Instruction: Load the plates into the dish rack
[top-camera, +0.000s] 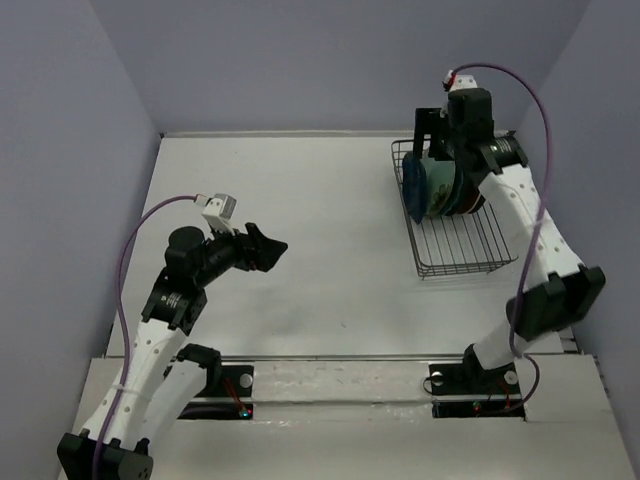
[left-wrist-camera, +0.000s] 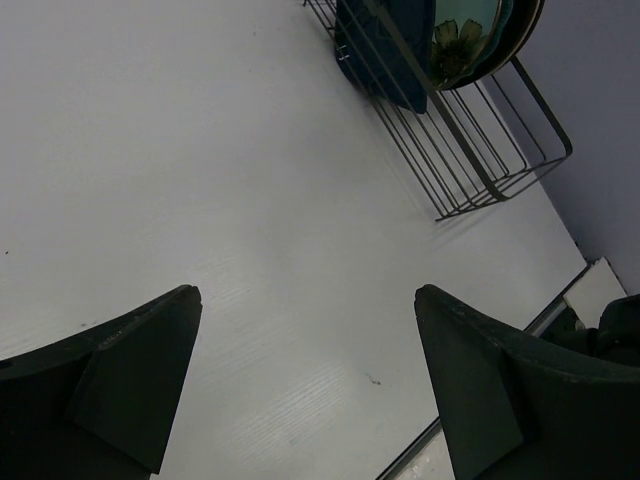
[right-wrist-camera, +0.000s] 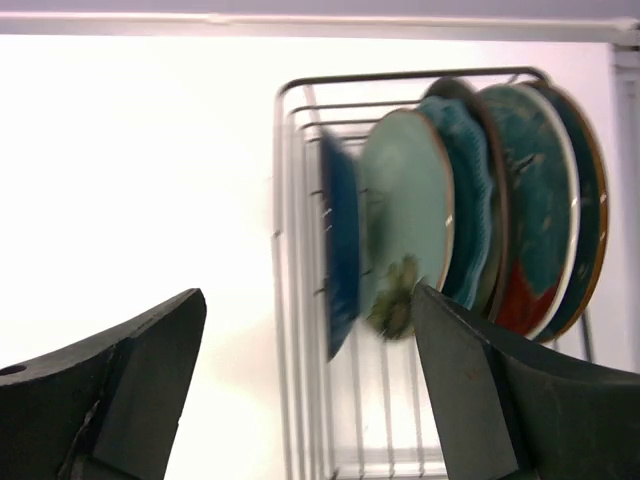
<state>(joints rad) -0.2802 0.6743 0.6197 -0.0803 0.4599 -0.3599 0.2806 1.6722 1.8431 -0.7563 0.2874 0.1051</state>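
Observation:
The black wire dish rack (top-camera: 462, 248) stands at the right of the table. Several plates stand on edge in its far end: a dark blue plate (right-wrist-camera: 340, 250) at the rack's left side, then a mint green plate (right-wrist-camera: 405, 215) with a flower, a scalloped teal plate (right-wrist-camera: 468, 200) and darker ones (right-wrist-camera: 535, 210) behind. The plates also show in the top view (top-camera: 432, 188) and the left wrist view (left-wrist-camera: 440, 35). My right gripper (right-wrist-camera: 305, 305) is open and empty above the rack's far end (top-camera: 440, 135). My left gripper (left-wrist-camera: 305, 295) is open and empty above bare table at the left (top-camera: 268, 248).
The white table (top-camera: 320, 220) is bounded by lilac walls at left, back and right. The rack's near half (top-camera: 465, 255) holds no plates. A metal rail (top-camera: 340, 375) runs along the near edge by the arm bases.

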